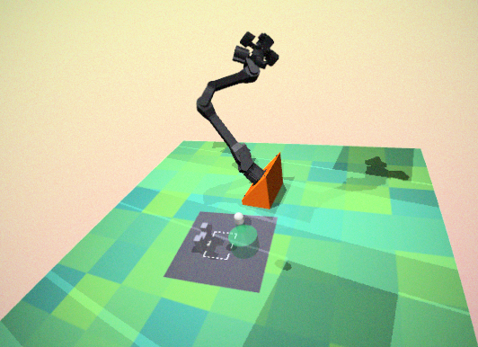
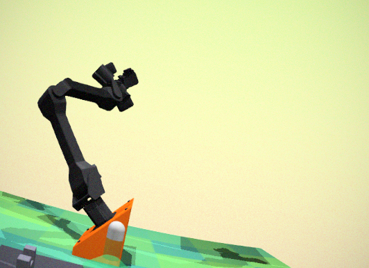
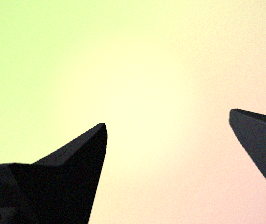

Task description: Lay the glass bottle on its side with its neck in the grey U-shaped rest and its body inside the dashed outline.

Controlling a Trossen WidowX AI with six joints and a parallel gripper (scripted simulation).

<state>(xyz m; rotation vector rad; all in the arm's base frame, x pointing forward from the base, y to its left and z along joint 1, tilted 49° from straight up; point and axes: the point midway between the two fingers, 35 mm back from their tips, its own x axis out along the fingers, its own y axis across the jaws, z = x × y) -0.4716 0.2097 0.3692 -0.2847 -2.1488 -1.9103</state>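
The glass bottle, with its translucent green body (image 1: pixel 243 236) and white cap (image 1: pixel 238 218) (image 2: pixel 116 230), stands upright on the dark mat, beside the right side of the dashed outline (image 1: pixel 216 258). Its lower part is cut off in the exterior view. The grey U-shaped rest (image 1: pixel 200 234) (image 2: pixel 26 261) stands on the mat at the outline's left, its two prongs up. My gripper (image 1: pixel 256 48) (image 2: pixel 121 75) (image 3: pixel 166 122) is open and empty, high above the table and far from the bottle. The wrist view shows only background between the fingertips.
The dark mat (image 1: pixel 211 277) (image 2: pixel 55 263) lies in front of the orange wedge base (image 1: pixel 265 191) (image 2: pixel 93 245) that carries the arm. The table top (image 1: pixel 341 239) has a green and teal patchwork, with shadows across it.
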